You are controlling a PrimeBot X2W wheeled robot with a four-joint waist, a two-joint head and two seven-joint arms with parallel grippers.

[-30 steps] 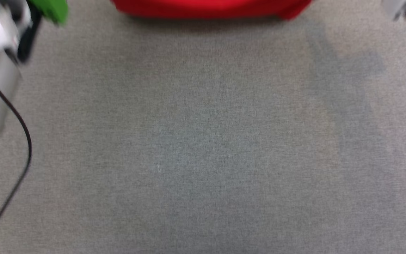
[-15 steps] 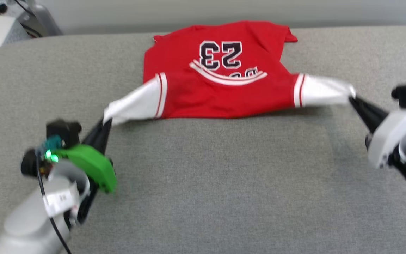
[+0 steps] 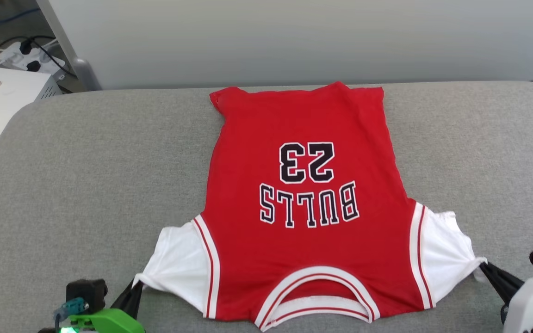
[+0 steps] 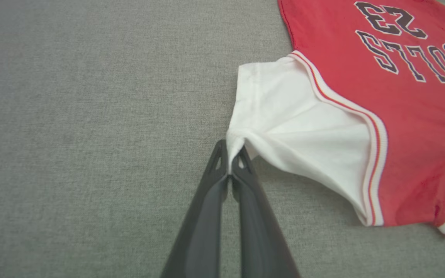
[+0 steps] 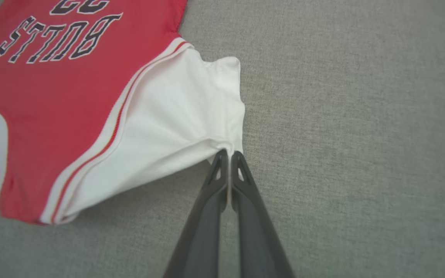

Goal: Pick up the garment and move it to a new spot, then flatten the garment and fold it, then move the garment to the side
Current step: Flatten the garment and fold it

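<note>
**A:** Where is the garment now?

**B:** The garment lies on the grey padded surface, near its middle, with the print side up. The collar points toward the robot and the hem toward the far edge.

**A:** And the two grippers, what do they hold?

**B:** The left gripper is closed on the outer tip of the left sleeve. The right gripper is closed in the same way on the tip of the right sleeve. Each white sleeve is drawn outward to a point. There is a shadow under each one, so I think the sleeve ends are a little above the surface.

**A:** So how much of the task is done?

**B:** In my judgement, the picking up and the moving to a new spot are finished. The flattening is almost finished, because the red body lies smooth and only one far corner of the hem is a little curled. The sleeves are not yet laid down and released.

**A:** And what is left?

**B:** The fold is not begun, since I see no part of the garment laid over another. After that comes the moving to the side.
</note>
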